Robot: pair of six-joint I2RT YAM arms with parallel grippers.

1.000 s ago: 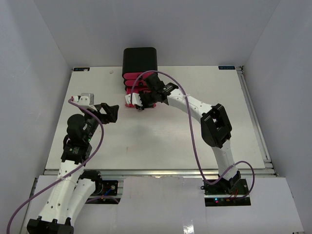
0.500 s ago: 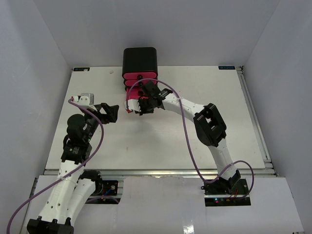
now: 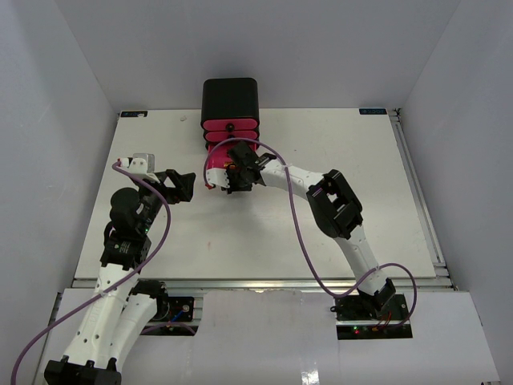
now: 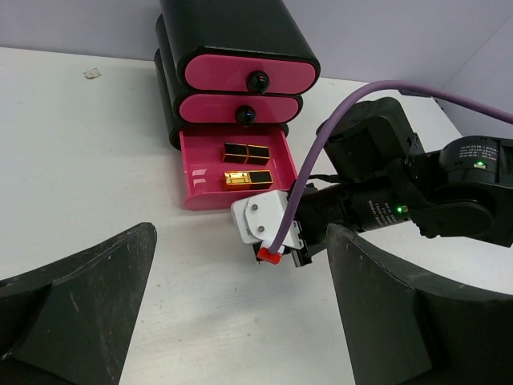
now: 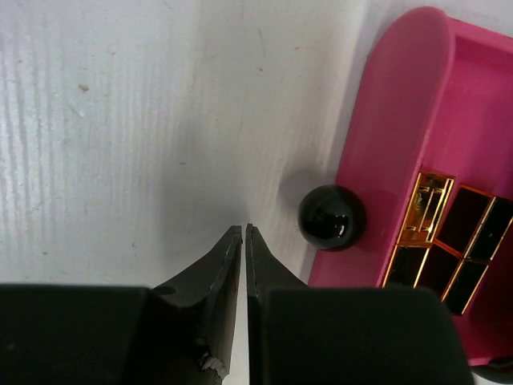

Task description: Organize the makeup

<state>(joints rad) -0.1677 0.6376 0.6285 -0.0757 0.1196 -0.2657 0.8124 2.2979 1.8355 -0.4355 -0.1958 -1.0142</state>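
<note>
Your right tool (image 5: 243,237) is pinched shut on nothing, just beside the open drawer's knob.

Nearest you, the left tool (image 3: 183,186) hangs spread wide and empty, well apart to the left, so the right arm is much the closer to the work. The right tool's fingers press together over the matte white table (image 5: 96,120). In the wrist view the glossy black ball knob (image 5: 332,217) sits just to their right, untouched. Beyond it the smooth pink drawer (image 4: 196,164), rounded at its ends, stands open from the black box (image 4: 232,32). Two lipsticks (image 4: 247,151) lie inside, side by side. They are square black cases with mirror-gold bands, long axes parallel to the drawer front. Shutting the drawer likely needs a straight push on that front toward the box.
</note>
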